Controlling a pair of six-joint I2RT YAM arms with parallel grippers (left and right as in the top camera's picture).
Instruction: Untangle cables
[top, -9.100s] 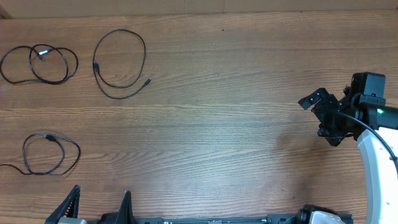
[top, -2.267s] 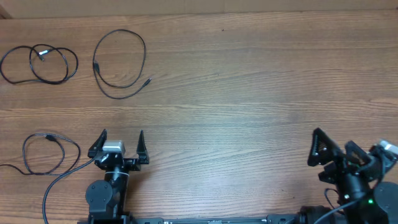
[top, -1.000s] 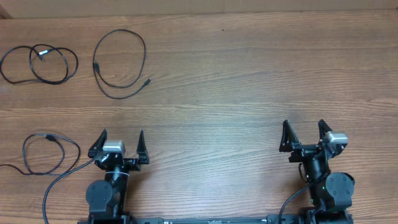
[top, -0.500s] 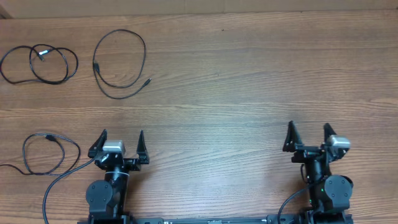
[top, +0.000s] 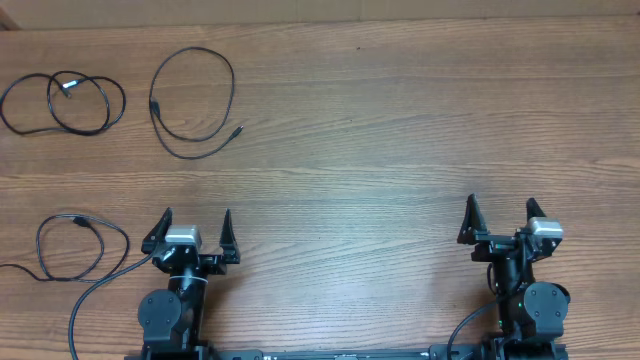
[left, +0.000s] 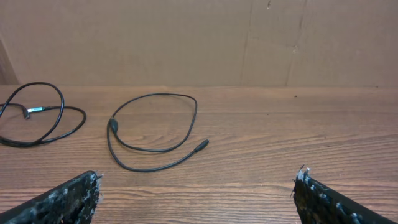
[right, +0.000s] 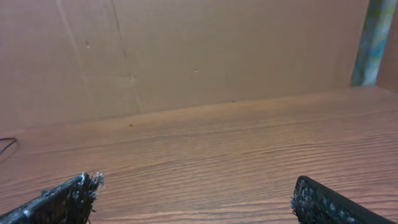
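Three thin black cables lie apart on the wooden table. In the overhead view a double-looped cable (top: 62, 102) is at the far left, a single open loop (top: 192, 103) lies beside it, and a third cable (top: 82, 248) sits at the near left. My left gripper (top: 195, 215) stands open near the front edge, right of the third cable, with nothing in it. In the left wrist view the single loop (left: 114, 124) and the double loop (left: 29, 112) lie well ahead of the open gripper (left: 198, 177). The right gripper (top: 500, 205) (right: 196, 182) is open and empty over bare wood.
A thicker black wire (top: 100, 290) runs from the left arm's wrist toward the front edge. A cardboard wall (left: 186, 37) closes off the far side of the table. A greenish post (right: 373, 37) stands at the far right.
The right arm came back from the far right and over the last second slid slightly right at the front edge. The left arm came down, and the cables have not moved.
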